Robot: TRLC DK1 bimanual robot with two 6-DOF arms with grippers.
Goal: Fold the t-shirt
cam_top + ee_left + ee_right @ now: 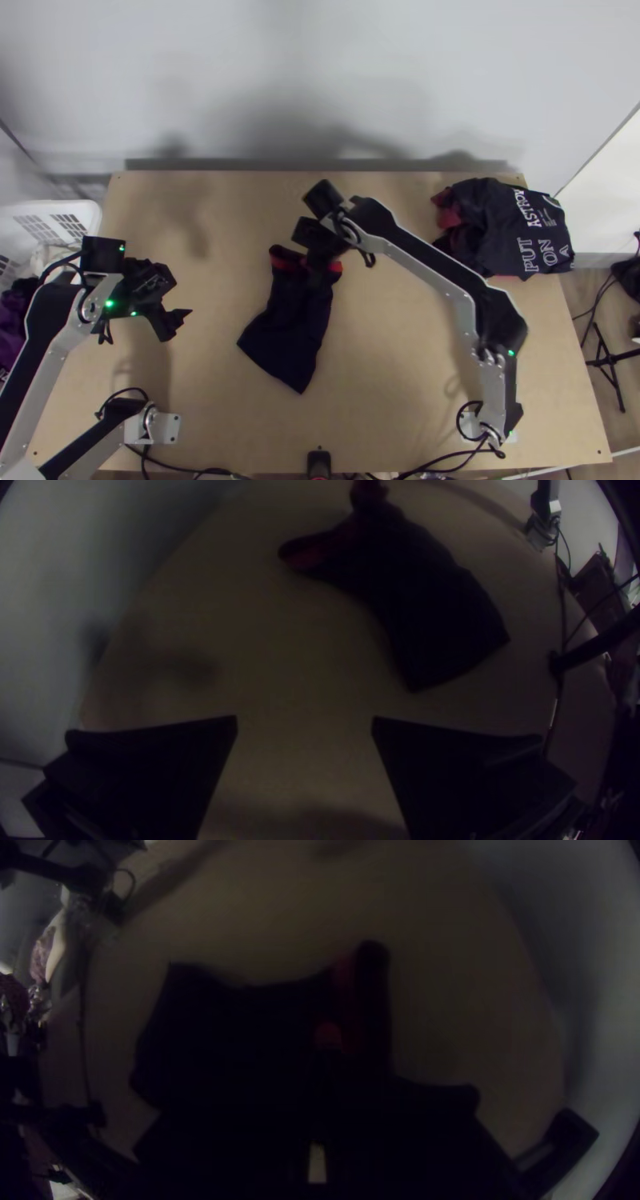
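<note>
Well right of the t-shirt (290, 340), a lettered dark bundle (492, 232)

"Where can a hand pass?"

"Over the table (384, 384), between the left gripper (179, 301) and the dark cloth (288, 340). That's bare wood. The gripper's 2 fingers are wide apart, too."

"And past the cloth?"

"More bare wood, but the right arm (424, 268) bends over from the near right side. The right gripper (323, 260) blocks the way down to the cloth's red end."

"The far right corner?"

"1 big dark heap (488, 236) is in the way. The wall (320, 80) is behind the far edge."

"The near edge?"

"Black cables (200, 470) and 1 black post (318, 464) are there."
</note>
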